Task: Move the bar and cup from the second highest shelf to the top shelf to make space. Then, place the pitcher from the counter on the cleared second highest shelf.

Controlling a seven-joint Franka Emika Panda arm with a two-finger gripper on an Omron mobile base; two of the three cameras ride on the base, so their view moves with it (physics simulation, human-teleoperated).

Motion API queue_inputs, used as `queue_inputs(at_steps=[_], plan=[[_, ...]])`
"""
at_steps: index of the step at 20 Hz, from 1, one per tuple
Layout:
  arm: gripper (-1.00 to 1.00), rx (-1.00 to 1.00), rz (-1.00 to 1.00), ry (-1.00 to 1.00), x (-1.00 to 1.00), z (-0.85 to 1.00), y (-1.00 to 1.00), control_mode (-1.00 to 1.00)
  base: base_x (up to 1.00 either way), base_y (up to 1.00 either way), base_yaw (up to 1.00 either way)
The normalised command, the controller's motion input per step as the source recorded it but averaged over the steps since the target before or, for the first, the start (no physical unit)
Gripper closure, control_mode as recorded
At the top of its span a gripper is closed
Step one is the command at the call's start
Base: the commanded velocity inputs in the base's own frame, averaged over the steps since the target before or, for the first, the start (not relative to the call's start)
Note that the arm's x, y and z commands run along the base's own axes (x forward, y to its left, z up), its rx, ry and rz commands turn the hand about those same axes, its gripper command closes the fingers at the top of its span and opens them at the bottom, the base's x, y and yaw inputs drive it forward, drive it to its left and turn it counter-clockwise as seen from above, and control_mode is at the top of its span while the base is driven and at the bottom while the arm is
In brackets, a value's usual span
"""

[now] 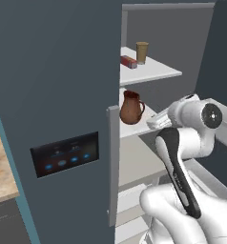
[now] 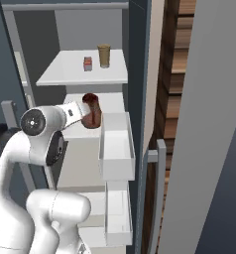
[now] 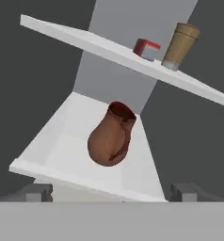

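On the top shelf (image 3: 85, 42) the bar (image 3: 146, 49) lies left of the cup (image 3: 180, 45), the two just beside each other and only the cup upright. Below, the pitcher (image 3: 110, 136) stands alone on the second shelf (image 3: 52, 146), apart from the fingers. The gripper (image 3: 111, 192) is spread wide and empty, its tips at the shelf's front edge, pointing at the pitcher. By the look of it, all three things are in place and the task is at its last step. The next move likely calls only for drawing the hand straight back, clear of shelf and pitcher.
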Motion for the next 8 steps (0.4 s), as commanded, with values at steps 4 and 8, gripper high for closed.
queue_inputs(at_steps=[4,8], plan=[[-1.0,-0.05,0.0,0.39,-1.0,0.5,0.0,-1.0,0.0,0.0,0.0],[-1.0,-0.12,0.0,0.27,-1.0,0.01,0.0,-1.0,0.0,0.0,0.0]])
